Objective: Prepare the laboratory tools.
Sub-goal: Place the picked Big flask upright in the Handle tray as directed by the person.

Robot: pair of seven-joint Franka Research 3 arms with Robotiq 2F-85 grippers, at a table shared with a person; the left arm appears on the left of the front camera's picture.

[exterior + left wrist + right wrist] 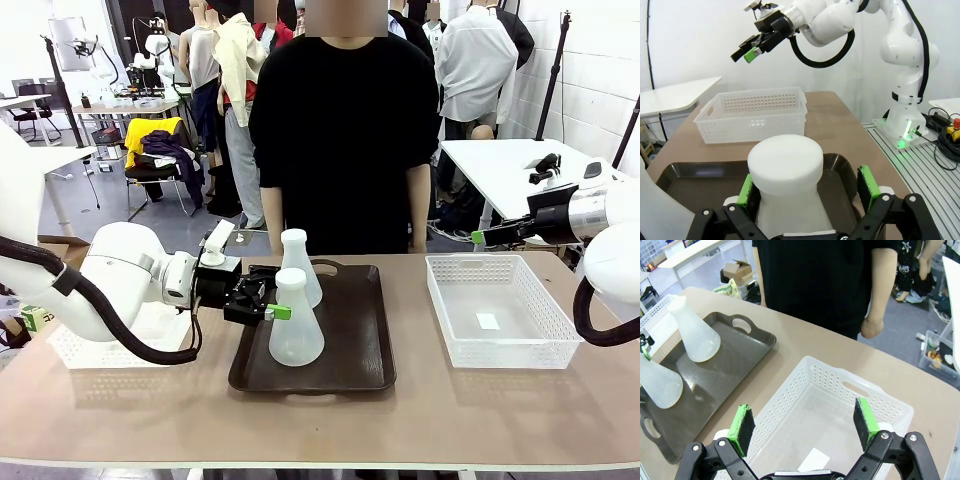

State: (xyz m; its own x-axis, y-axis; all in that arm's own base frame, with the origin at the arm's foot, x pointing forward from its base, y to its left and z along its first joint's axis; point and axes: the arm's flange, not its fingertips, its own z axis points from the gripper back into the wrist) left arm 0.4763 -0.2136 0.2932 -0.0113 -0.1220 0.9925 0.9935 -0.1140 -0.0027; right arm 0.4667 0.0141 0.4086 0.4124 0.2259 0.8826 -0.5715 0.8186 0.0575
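Flasks first: the near flask (295, 322) stands upright on the dark brown tray (365, 355), and the far flask (299, 266) stands just behind it on the same tray. My left end effector (268, 303) has its two fingers spread on either side of the near flask's neck. In my left wrist view the green pads (868, 184) flank the neck with a little air showing on both sides, so I judge the jaws wide and gripping nothing yet.

My right end effector (806, 426) hangs fully open and empty above the white mesh basket (455, 345) to the right of the tray. That basket is bare except for a small white label (810, 459) on its floor.

I judge this the reach-to-grasp step on the first flask. The next move calls for closing squarely on the neck, then lifting straight up so the wide base clears the tray's rim without knocking the far flask.

The tray sits on a tan table (330, 425). Beyond the tray a person (342, 130) in a black top stands at the table's far edge, arms down. Farther back are other tables, chairs and clothing.
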